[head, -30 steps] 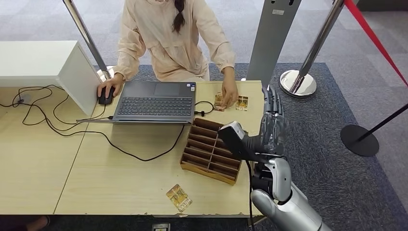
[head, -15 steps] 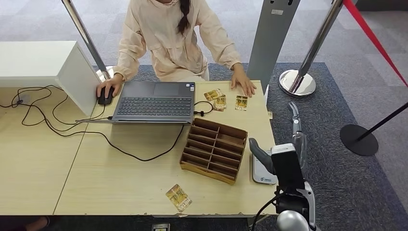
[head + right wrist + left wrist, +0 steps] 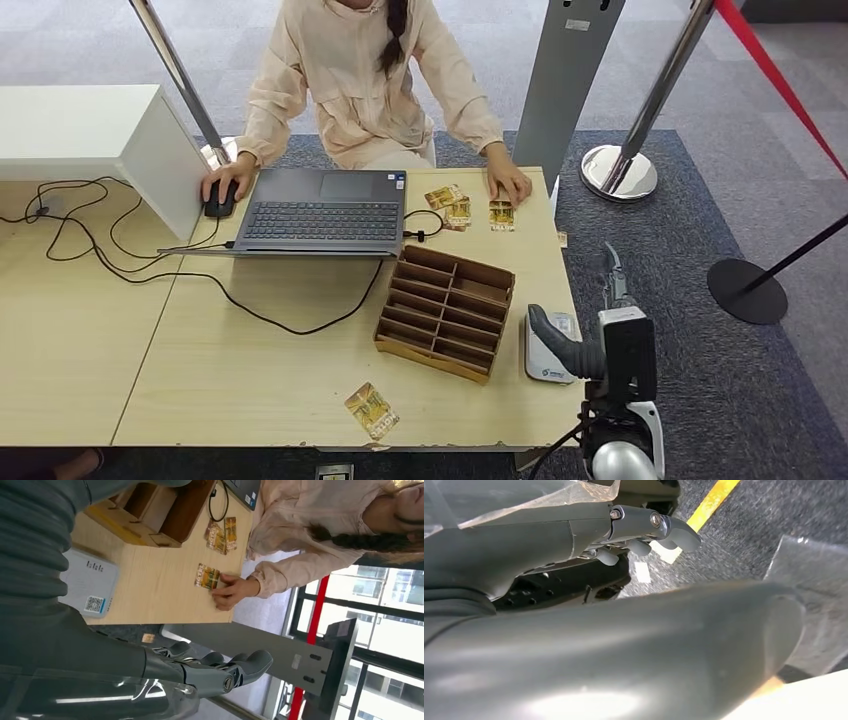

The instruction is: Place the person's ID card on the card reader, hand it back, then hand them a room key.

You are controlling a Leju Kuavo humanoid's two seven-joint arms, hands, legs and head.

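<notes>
My right hand (image 3: pixel 602 335) hangs open and holds nothing beside the table's right edge, its thumb over the white card reader (image 3: pixel 546 362). The same reader (image 3: pixel 90 587) lies bare in the right wrist view, with my fingers (image 3: pixel 220 671) spread past the table's edge. Across the table, the person's hand (image 3: pixel 508 185) rests on a golden card (image 3: pixel 502 215), seen again as a card (image 3: pixel 206 576) in the right wrist view. Three more golden cards (image 3: pixel 452 205) lie beside it. Another card (image 3: pixel 372 410) lies at the near edge. My left hand (image 3: pixel 644 527) hangs over the floor, holding nothing.
A wooden divided box (image 3: pixel 445 312) stands left of the reader. An open laptop (image 3: pixel 325 210) sits in front of the person, whose other hand is on a mouse (image 3: pixel 219 200). Cables (image 3: pixel 120 250) trail over the table's left. Barrier posts (image 3: pixel 620 172) stand at the right.
My right arm has come down and back from above the table to beside the reader. The person's hand left the cards, moved to the table's far edge, then settled on the rightmost card.
</notes>
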